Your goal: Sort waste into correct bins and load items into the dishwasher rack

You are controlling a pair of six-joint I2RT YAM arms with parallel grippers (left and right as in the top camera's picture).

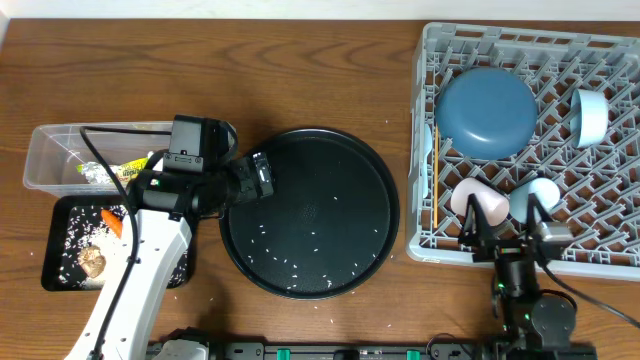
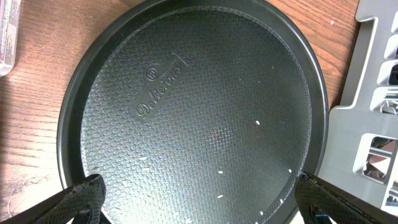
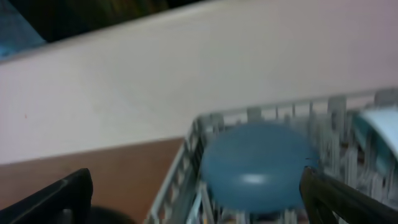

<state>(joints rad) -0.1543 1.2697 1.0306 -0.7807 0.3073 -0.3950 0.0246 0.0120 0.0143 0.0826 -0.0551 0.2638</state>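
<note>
My left gripper point(image 1: 262, 176) is open and empty over the left rim of the round black tray point(image 1: 375, 170). In the left wrist view its fingers point(image 2: 199, 202) span the tray's floor point(image 2: 186, 81), where white rice grains point(image 2: 257, 122) lie scattered. The grey dishwasher rack point(image 1: 425, 235) holds the dark-blue bowl point(image 1: 485, 110), light-blue cup point(image 1: 591, 115), pink cup point(image 1: 478, 203), a pale bowl point(image 1: 536, 193) and the chopstick point(image 1: 437, 185). My right gripper point(image 1: 505, 230) is open and empty at the rack's front edge. The right wrist view is blurred and shows the dark-blue bowl between its fingers point(image 3: 196, 199).
The clear tub point(image 1: 50, 150) at the left holds the snack wrapper point(image 1: 130, 170) and foil point(image 1: 92, 172). The shallow black tray point(image 1: 58, 215) in front of it holds rice, the carrot piece point(image 1: 111, 222) and the brown lump point(image 1: 92, 262). Stray grains lie on the table.
</note>
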